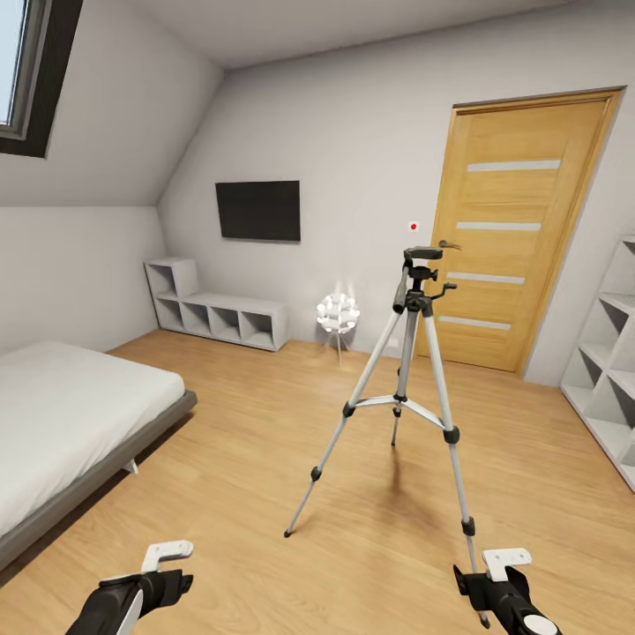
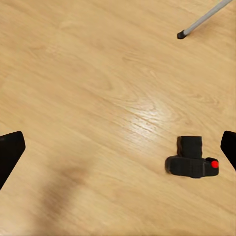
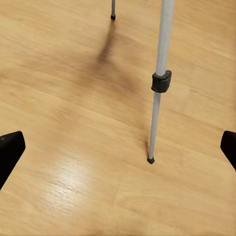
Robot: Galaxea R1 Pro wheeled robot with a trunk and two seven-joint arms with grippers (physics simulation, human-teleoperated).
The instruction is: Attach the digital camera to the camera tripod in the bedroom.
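**Tripod ahead, camera on floor**

We see the silver-legged black-headed camera tripod (image 1: 407, 379) standing mid-floor on light wood planks (image 1: 220, 459). The small black digital camera (image 2: 191, 161) lies beneath our left end effector (image 2: 118, 152), spread wide and empty, like the right end effector (image 3: 118, 152).

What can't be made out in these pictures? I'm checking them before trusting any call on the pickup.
- Small black digital camera with red button, left wrist view: lies on the wood floor; its lens front and underside face away.
- Silver-legged camera tripod, head view: the near right leg is partly hidden behind the right gripper.
- Tripod's black head: mounting plate too small to judge.
- Left gripper, head view: finger gap unclear.
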